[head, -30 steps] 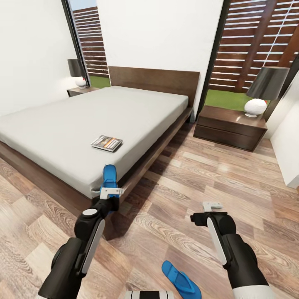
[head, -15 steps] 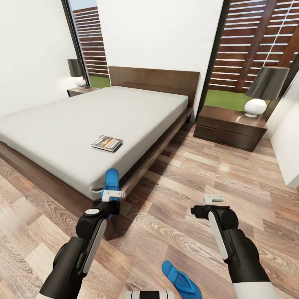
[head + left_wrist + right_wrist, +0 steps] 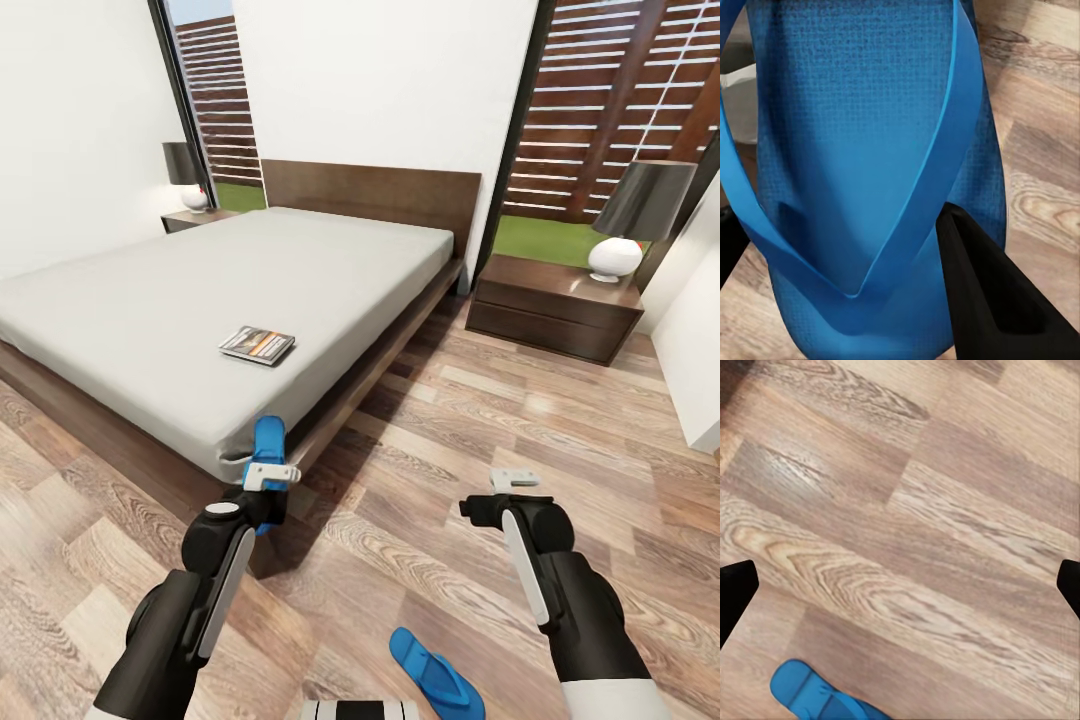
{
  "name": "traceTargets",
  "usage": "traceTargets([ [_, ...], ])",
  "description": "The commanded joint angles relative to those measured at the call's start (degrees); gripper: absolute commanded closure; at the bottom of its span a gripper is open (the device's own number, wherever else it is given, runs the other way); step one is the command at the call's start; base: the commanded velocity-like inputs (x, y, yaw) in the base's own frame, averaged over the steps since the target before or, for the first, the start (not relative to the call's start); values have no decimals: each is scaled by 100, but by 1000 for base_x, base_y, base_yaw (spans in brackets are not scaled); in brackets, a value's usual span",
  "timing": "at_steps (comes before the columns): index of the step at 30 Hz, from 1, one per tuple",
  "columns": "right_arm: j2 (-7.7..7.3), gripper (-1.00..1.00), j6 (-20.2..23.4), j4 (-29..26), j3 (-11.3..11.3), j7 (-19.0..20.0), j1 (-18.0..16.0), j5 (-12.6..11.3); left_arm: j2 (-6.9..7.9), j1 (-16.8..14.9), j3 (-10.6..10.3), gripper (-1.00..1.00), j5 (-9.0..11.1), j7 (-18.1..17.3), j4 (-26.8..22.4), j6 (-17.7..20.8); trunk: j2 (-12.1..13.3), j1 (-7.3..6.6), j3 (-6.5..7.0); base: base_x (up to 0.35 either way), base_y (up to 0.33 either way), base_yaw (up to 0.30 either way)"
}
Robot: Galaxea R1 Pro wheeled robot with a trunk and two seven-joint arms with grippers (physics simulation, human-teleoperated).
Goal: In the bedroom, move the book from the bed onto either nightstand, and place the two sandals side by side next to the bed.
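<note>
At the near corner of the large low bed (image 3: pixel 200 290) with dark-brown wood frame and light-grey mattress, the left hand (image 3: pixel 266 470) grasps one bright-blue flat sandal (image 3: pixel 267 441), held heel-up, overlapping the mattress corner in the head view. Left wrist view: blue sandal sole and strap (image 3: pixel 862 150) close up, a black finger (image 3: pixel 986 292) pressed against its edge, wood floor behind.

Small thin paperback book (image 3: pixel 257 345), dark cover with orange band, lies flat on the mattress near the right edge, well apart from the held sandal.

Right hand (image 3: pixel 512 482) hovers over the light-brown wood-plank floor (image 3: pixel 450 420), holding nothing; right wrist view shows black fingertips (image 3: pixel 736 596) at both frame edges, spread wide, released. Second bright-blue sandal (image 3: pixel 435 675) lies flat on the floor near the robot base, between the two arms, closer to the right arm; its heel end shows in the right wrist view (image 3: pixel 821 694).

Low dark-brown wooden nightstand (image 3: pixel 555 305) with drawer fronts stands right of the bed by the window, a white-base lamp with grey shade (image 3: pixel 630 225) on top. Another dark nightstand (image 3: pixel 195 218) with a similar lamp (image 3: pixel 186 175) sits at the far left side of the bed. Dark headboard (image 3: pixel 370 195) against white wall.
</note>
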Motion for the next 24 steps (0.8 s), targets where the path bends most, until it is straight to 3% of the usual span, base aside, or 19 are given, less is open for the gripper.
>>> traceTargets([
  [1,-14,-100,16,20,-1,-23,-3,-18,12,-3,174,100,19,-15,-26,25,-2,-1,-5,0,0,0],
  [5,-29,-100,13,38,-2,-15,-3,-21,28,-4,996,100,225,-116,-34,9,-2,-1,-5,0,0,0],
  [6,-29,-100,13,39,-2,-16,-3,-21,36,-4,1092,100,259,-158,-34,8,-2,-1,-5,0,0,0],
  [7,-31,-100,11,40,-2,-19,-3,-16,131,-4,1396,100,351,-390,-35,6,-2,-1,-5,0,0,0],
  [8,-32,-100,1,43,-2,-21,-3,-12,433,-3,1725,100,403,-738,-35,14,-2,-1,-5,0,0,0],
  [11,-32,-100,-13,53,0,-16,-3,-6,678,-3,2089,100,418,-1004,-29,18,-2,-1,-5,0,0,0],
  [16,-32,-100,-29,64,6,-3,-3,-1,931,-3,2701,100,414,-1349,12,27,-2,-1,-5,0,0,0],
  [18,-37,-100,-36,98,2,6,-3,-5,1123,-3,2869,100,423,-1407,39,29,-2,-1,-5,0,0,0],
  [19,-24,-100,-87,503,35,18,-3,3,1506,-3,3007,100,424,-1422,397,26,-2,-1,-5,0,0,0],
  [20,-27,-100,-207,721,84,23,-3,0,1689,-6,3050,100,424,-1429,662,16,-2,-1,-5,0,0,0],
  [22,-40,-100,-756,1557,358,52,-3,2,2256,-100,3108,100,463,-1454,1484,-33,-2,-1,-5,0,0,0],
  [24,-46,-100,-1182,2419,595,108,-3,13,2639,-398,3124,100,539,-1460,2295,-129,-2,-1,-5,0,0,0],
])
